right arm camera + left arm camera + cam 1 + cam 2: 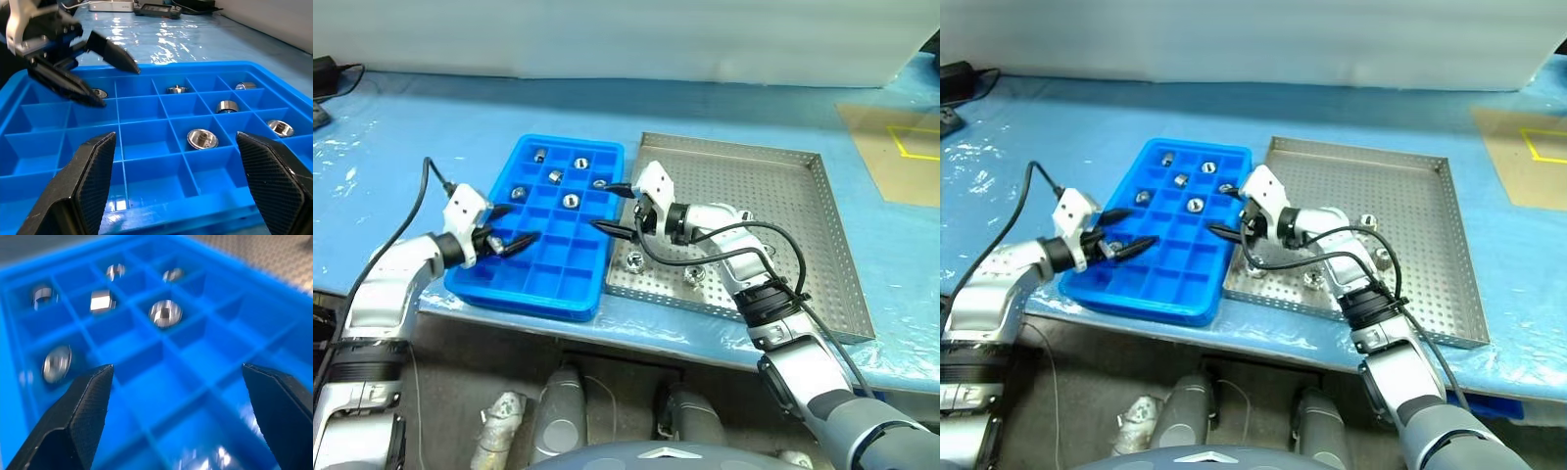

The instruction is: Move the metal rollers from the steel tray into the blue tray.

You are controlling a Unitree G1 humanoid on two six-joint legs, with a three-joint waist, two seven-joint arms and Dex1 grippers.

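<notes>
The blue tray [530, 276] lies left of the steel tray [773, 186], touching it. Several metal rollers [570, 201] sit singly in the blue tray's far compartments, also seen as rollers [203, 138] in the right wrist view. More rollers [634, 260] lie on the steel tray's perforated floor by its near left corner. My left gripper [516, 226] hovers open over the blue tray's left side, nothing between its fingers [83, 416]. My right gripper [614, 208] hangs open and empty over the seam between the two trays, facing the left gripper [120, 87].
Both trays rest on a blue plastic-covered table [411, 137] near its front edge. A brown board with yellow tape [901, 147] lies at the far right. Black cables [325, 73] sit at the far left corner.
</notes>
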